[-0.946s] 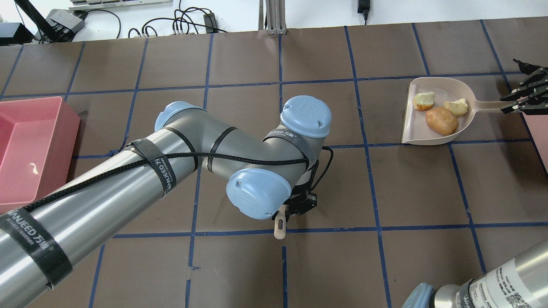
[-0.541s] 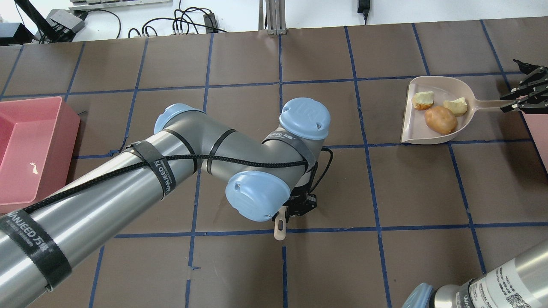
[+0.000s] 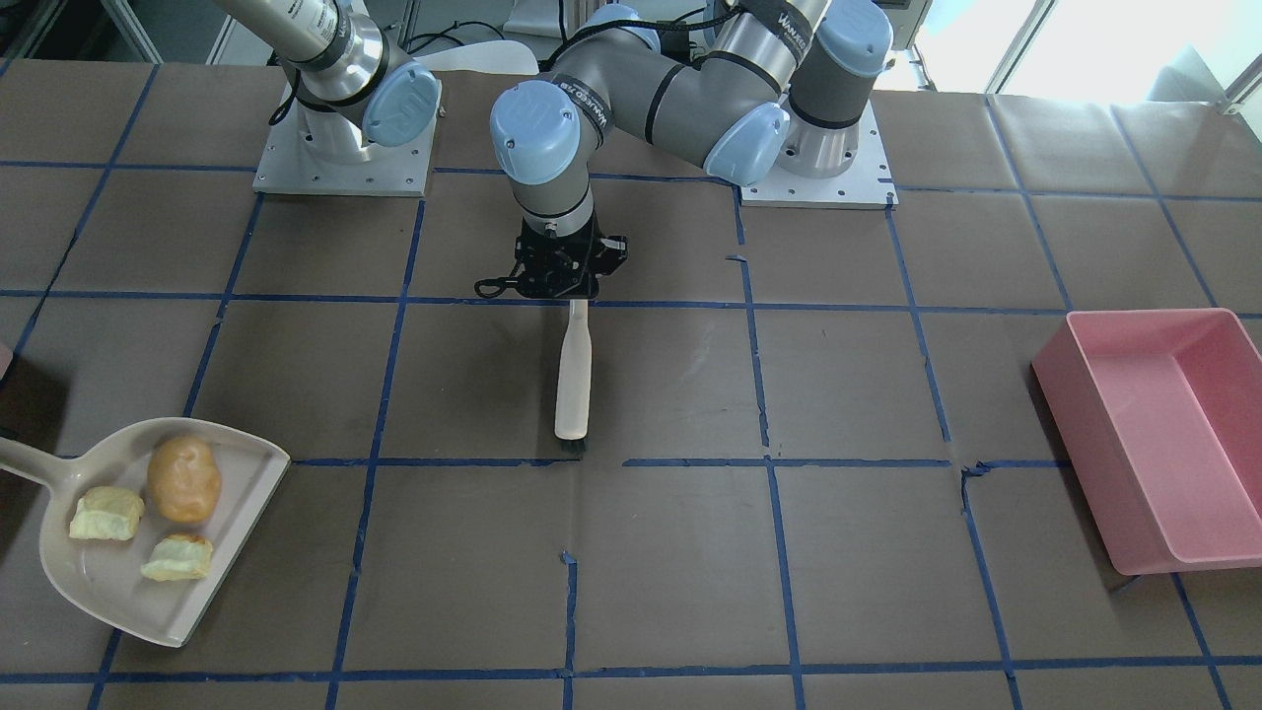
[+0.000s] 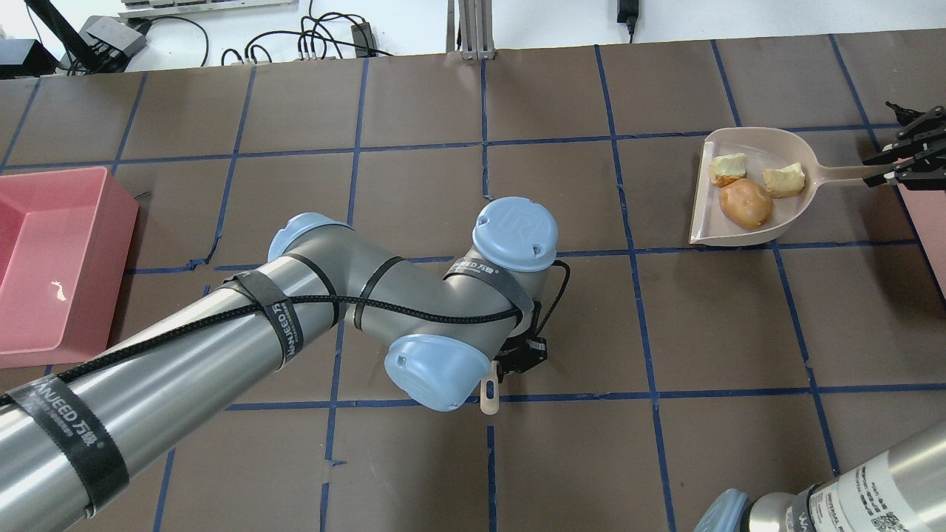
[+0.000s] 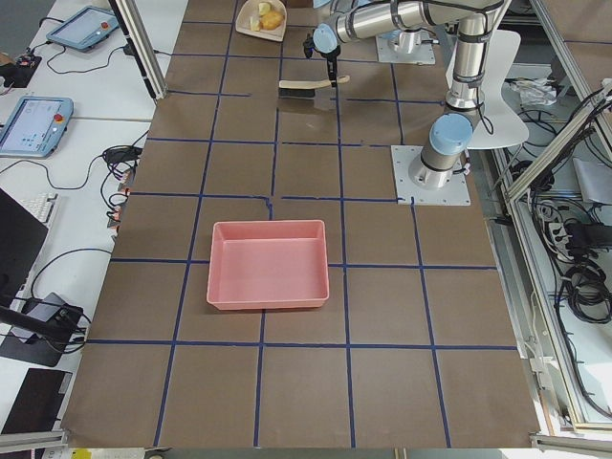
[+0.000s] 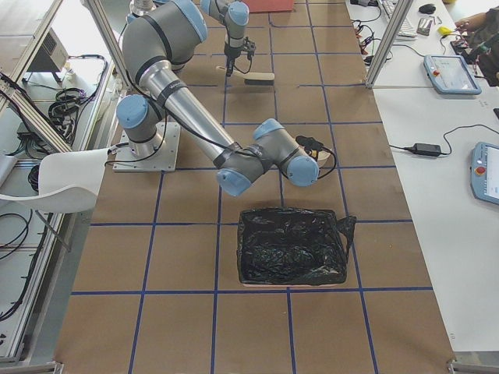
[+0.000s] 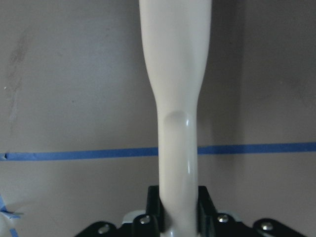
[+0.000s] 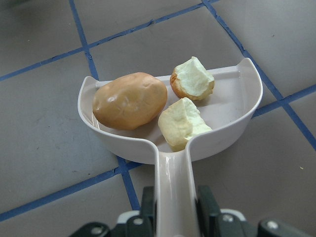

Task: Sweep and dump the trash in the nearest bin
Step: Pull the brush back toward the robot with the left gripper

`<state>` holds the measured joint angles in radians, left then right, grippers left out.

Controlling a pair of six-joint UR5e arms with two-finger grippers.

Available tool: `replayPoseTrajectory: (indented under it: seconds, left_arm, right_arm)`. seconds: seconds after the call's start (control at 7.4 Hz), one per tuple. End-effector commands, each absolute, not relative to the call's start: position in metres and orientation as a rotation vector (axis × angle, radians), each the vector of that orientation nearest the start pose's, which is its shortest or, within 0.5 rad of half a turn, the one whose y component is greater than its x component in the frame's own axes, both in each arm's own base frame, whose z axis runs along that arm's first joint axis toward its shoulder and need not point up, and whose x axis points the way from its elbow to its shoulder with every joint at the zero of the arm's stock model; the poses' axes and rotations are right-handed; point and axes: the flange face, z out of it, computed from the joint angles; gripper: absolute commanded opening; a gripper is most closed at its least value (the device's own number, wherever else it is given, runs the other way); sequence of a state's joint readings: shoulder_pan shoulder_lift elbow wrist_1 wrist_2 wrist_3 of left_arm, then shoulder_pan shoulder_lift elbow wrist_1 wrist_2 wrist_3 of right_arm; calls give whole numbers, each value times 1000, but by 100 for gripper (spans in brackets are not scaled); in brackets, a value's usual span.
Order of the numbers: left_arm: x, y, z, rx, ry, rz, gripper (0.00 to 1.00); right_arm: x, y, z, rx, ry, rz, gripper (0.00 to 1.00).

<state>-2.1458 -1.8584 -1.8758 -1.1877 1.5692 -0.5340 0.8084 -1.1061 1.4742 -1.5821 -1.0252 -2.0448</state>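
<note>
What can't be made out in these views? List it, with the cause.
The brush bristles: in the overhead view the left arm covers them; the front-facing view shows only a dark sliver.
The right gripper: cut by the overhead view's right edge, outside the front-facing view.
The dustpan and trash: too small in the exterior left view.
The black-bagged bin: bag folds hide its contents in the exterior right view.

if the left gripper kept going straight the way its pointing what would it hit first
The left gripper is shut on the brush, which leads the way. Past its bristle end the front-facing view shows only table, so the bristles would probably touch the table first; the tilt is hard to judge.
</note>
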Motion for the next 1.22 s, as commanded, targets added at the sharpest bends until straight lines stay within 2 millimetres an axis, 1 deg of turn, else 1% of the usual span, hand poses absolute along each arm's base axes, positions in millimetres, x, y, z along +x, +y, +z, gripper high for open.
replayPoseTrajectory:
  seconds: [0.0,0.41,0.54,0.68,0.81,0.95,1.08]
  left_arm:
    - [-397,-366,224,46,3020,272,0]
    - [-398,-365,218,45,3014,293,1]
    - [-396,-364,217,31,3014,289,4]
    - [-396,-364,217,38,3012,290,27]
    - [-396,-365,218,60,3013,285,65]
    - [-396,-366,219,62,3013,280,74]
    - [-397,-368,222,70,3017,270,73]
  right_arm:
    - [-290,-573,298,-1454,2181,-663,1]
    - [-290,-570,299,-1451,2162,-670,1]
    - [-297,-567,300,-1427,2165,-700,1]
    - [-305,-560,298,-1432,2145,-723,1]
    - [-310,-554,297,-1443,2115,-752,1]
    - [-312,-552,297,-1437,2108,-764,1]
    - [-311,-552,297,-1448,2087,-786,1]
